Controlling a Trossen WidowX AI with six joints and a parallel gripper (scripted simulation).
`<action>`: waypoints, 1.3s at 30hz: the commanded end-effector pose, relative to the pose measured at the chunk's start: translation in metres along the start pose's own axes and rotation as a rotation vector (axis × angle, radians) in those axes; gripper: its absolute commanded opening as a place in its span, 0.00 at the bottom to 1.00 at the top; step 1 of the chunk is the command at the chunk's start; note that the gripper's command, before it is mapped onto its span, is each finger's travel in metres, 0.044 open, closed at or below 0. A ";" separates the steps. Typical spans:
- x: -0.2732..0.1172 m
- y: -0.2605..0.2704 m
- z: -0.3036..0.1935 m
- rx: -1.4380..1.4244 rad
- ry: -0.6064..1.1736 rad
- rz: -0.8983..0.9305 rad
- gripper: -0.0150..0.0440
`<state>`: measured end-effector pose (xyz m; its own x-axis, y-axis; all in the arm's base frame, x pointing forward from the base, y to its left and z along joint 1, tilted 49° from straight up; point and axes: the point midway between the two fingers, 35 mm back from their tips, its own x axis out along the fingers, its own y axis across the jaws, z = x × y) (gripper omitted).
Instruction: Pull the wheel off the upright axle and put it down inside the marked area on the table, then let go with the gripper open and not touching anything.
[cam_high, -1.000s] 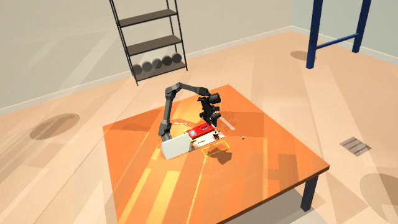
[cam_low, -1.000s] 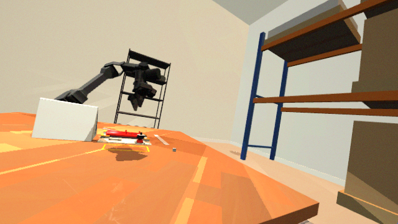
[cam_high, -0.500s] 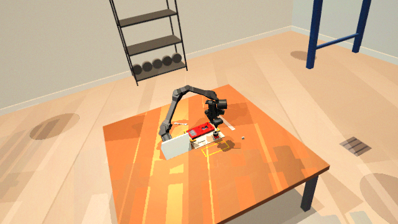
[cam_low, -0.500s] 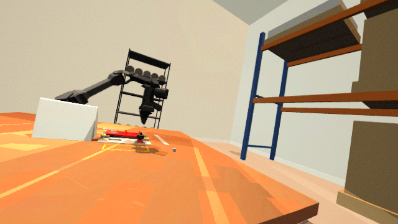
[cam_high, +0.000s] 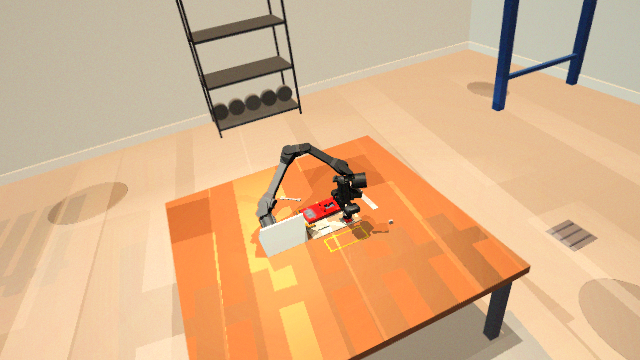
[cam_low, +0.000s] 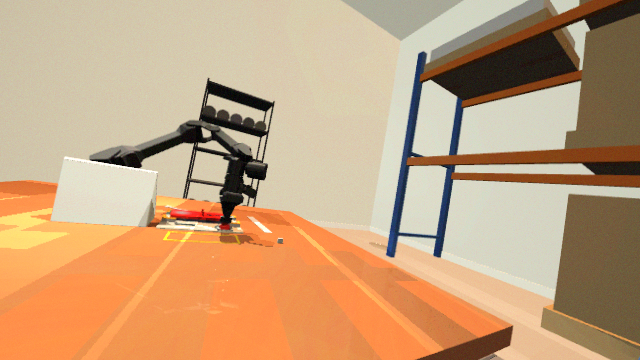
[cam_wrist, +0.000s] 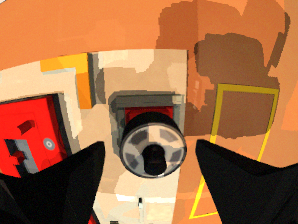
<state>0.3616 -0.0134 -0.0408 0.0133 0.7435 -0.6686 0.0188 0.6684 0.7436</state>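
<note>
1. The claw (cam_wrist: 149, 163) hangs straight above the wheel (cam_wrist: 152, 151), fingers spread to either side of it and gripping nothing. The wrist view shows a gap between each finger and the wheel rim, so there is no contact.
2. The wheel sits on its upright axle (cam_wrist: 153, 156), seen end-on as a dark hub in the pale disc, with a red bracket (cam_wrist: 148, 111) behind it. It stands on a pale base plate (cam_wrist: 133, 76) on the counter (cam_high: 400, 280).
3. The fingers probably straddle the wheel so that a straight drop would bring them level with the rim for a squeeze.
4. The marked area (cam_wrist: 233, 143), a yellow outline, lies just beside the base plate on the counter. It holds nothing yet.
5. A red block (cam_high: 320, 209) lies on the same plate near the wheel; a white box (cam_high: 282, 237) stands by the arm's base.
6. Judged stage: lined up, grasp not yet made.
7. Risk: a tilted pull could bind the wheel on the axle.
</note>
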 end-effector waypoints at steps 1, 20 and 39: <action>0.000 0.000 0.000 0.000 0.000 0.000 0.72; -0.002 0.000 0.000 0.000 -0.001 0.000 0.25; -0.008 0.000 0.000 0.002 -0.003 0.000 0.25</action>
<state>0.3617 -0.0160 -0.0381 0.0126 0.7449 -0.6670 0.0197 0.6667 0.7450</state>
